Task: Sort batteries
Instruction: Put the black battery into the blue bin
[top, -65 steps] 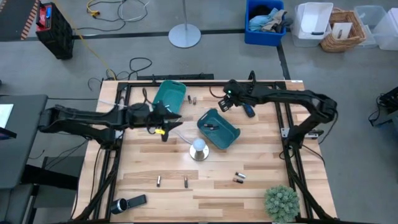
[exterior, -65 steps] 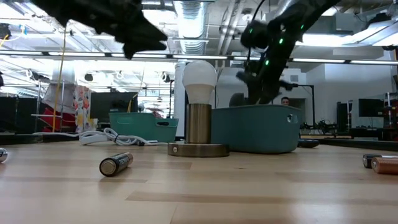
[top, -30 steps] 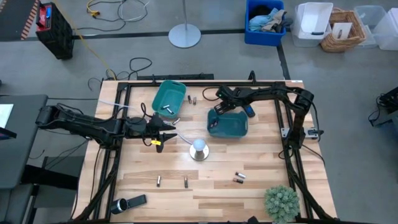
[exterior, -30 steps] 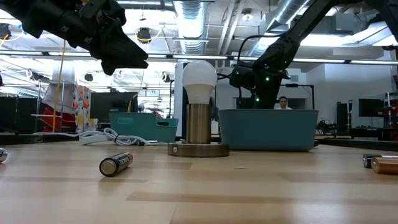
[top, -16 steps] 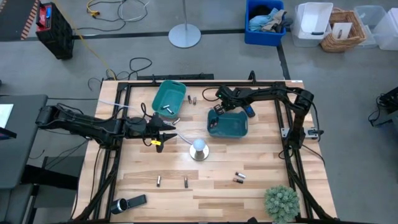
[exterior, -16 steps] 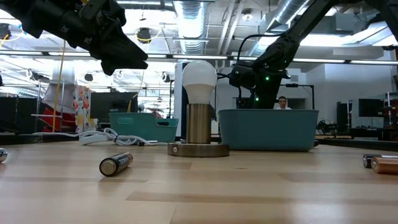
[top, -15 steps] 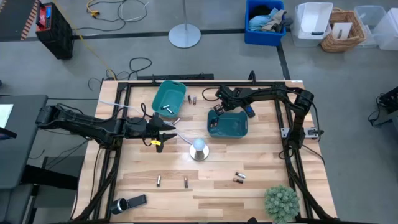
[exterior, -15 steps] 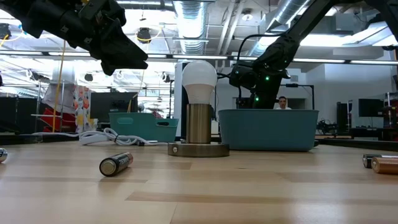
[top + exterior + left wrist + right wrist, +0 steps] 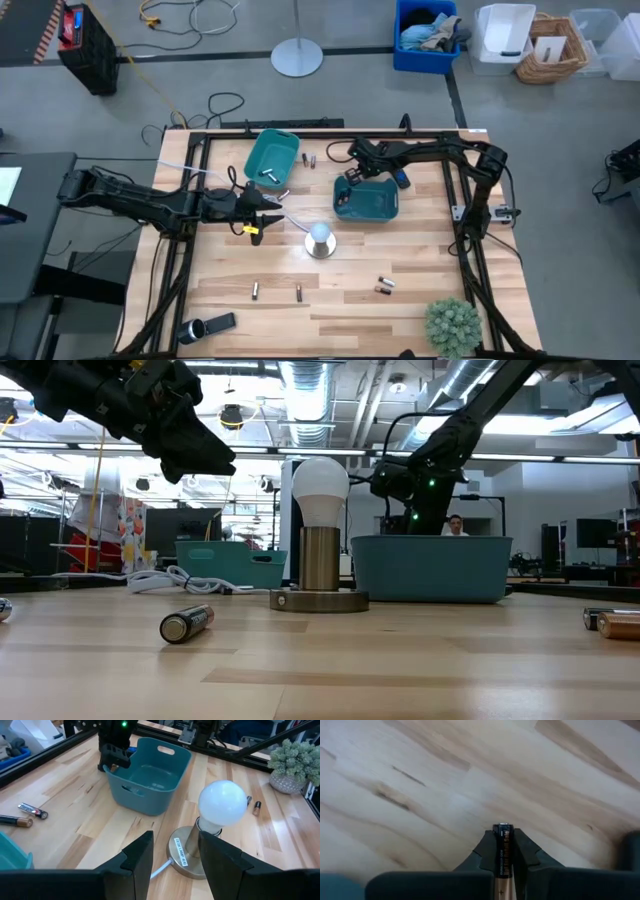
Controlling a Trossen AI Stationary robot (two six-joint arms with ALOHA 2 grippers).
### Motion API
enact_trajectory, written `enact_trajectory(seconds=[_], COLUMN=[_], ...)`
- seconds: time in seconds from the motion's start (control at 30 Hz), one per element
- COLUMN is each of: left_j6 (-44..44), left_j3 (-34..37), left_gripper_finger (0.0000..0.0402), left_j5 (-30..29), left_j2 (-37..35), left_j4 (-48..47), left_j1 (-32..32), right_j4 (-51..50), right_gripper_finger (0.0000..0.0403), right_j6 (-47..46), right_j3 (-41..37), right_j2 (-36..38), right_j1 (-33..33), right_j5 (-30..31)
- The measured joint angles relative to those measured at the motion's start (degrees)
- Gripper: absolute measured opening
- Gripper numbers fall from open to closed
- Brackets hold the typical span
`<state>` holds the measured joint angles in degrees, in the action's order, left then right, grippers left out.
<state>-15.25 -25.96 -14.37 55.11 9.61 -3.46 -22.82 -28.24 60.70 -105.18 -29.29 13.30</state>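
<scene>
My right gripper (image 9: pixel 349 180) is shut on a battery (image 9: pixel 503 850) at the left rim of the right teal bin (image 9: pixel 368 199), its fingers below the rim in the low view (image 9: pixel 398 482). My left gripper (image 9: pixel 270 207) is open and empty, raised left of the lamp (image 9: pixel 320 240). A second teal bin (image 9: pixel 272 155) at the far left holds a battery (image 9: pixel 268 174). Loose batteries lie on their sides on the table: two near the front (image 9: pixel 255 291) (image 9: pixel 298 292), a pair at the front right (image 9: pixel 383 286), and more between the bins (image 9: pixel 308 159) (image 9: pixel 283 193). My right gripper pinches the battery between its two fingers. The battery lies along the fingers, and its metal end (image 9: pixel 503 827) sticks out just past the fingertips. The fingers point down at the wooden table top, and the battery is close to it.
A lamp with a white bulb (image 9: pixel 222 802) on a round metal base stands mid-table, its white cord running left. A black bar and a flashlight-like cylinder (image 9: pixel 205 326) lie at the front left. A potted plant (image 9: pixel 452 325) stands at the front right. Black frame rails border the table.
About two seconds ago the right teal bin lay turned askew. It now sits square, a little farther right. My right gripper has moved down to the bin's left rim. My left gripper has moved slightly nearer and lower. In the last second both arms have kept still.
</scene>
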Motion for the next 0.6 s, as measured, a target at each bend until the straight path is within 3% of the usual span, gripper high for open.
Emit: enact_trajectory(seconds=[0.37, 0.6], left_j6=[0.63, 0.58], left_j3=[0.0, 0.0], left_gripper_finger=[0.015, 0.015], left_j5=[0.0, 0.02], left_j2=[0.0, 0.0], left_j4=[-0.01, -1.64], left_j1=[0.0, 0.0], right_j4=[-0.61, -0.82], right_gripper_finger=[0.0033, 0.0033], right_j6=[1.41, 4.93], right_j3=[0.06, 0.12], right_j2=[8.08, 16.93], right_j1=[0.76, 6.15], right_j5=[0.28, 0.26])
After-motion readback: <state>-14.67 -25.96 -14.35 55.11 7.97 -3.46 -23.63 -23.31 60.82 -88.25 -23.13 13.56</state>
